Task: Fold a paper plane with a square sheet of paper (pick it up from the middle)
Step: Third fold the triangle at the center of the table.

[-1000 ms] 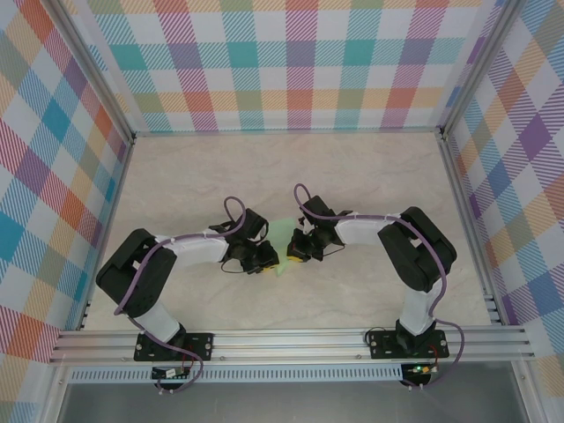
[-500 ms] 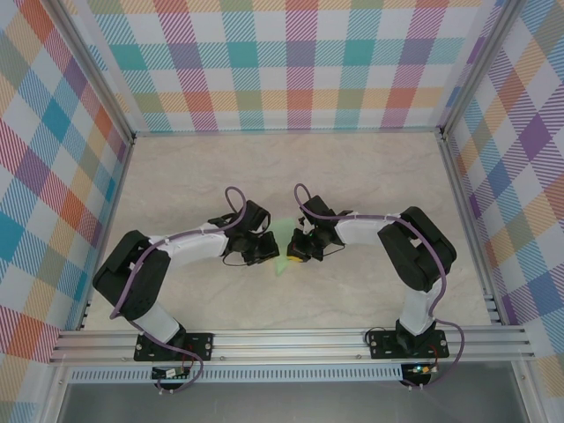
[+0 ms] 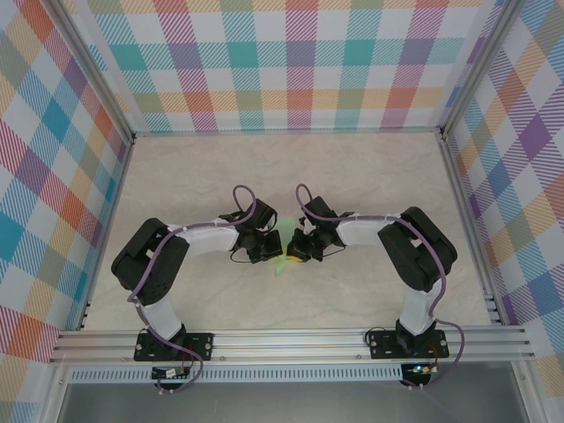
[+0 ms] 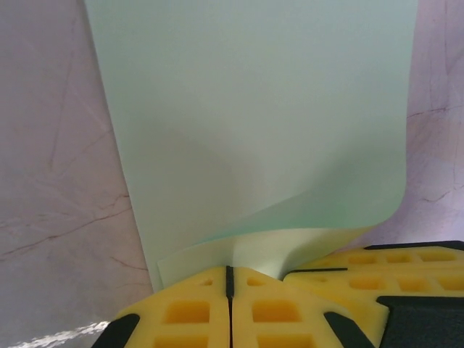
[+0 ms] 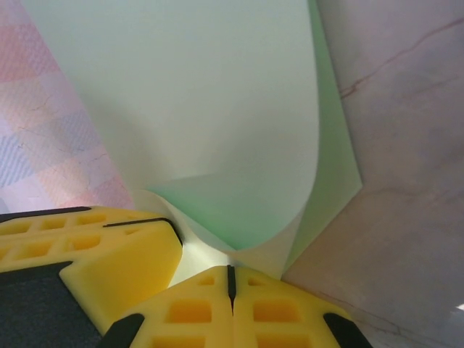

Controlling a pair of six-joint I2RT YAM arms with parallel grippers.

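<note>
The square sheet of paper [image 4: 254, 109] is pale mint green and bows up from the table in a curl. My left gripper [image 4: 230, 279] is shut on its near edge, the yellow fingertips pressed together with the paper running into the seam. My right gripper [image 5: 230, 279] is shut on the sheet [image 5: 203, 94] too, pinching a curved fold. From above, the left gripper [image 3: 275, 249] and right gripper [image 3: 291, 252] meet tip to tip over the sheet [image 3: 282, 264], which mostly hides under them. Each wrist view catches the other gripper's yellow fingers [image 4: 391, 272] [image 5: 94, 250] close beside. The paper plane is out of view.
The marbled tabletop [image 3: 282, 176] is bounded by plaid walls [image 3: 291, 62] at the back and sides. An aluminium rail [image 3: 291, 342] runs along the near edge with both arm bases on it.
My left gripper has shifted slightly at the paper and shut on its edge, next to the right gripper. The right arm has stayed still, shut on the sheet.
</note>
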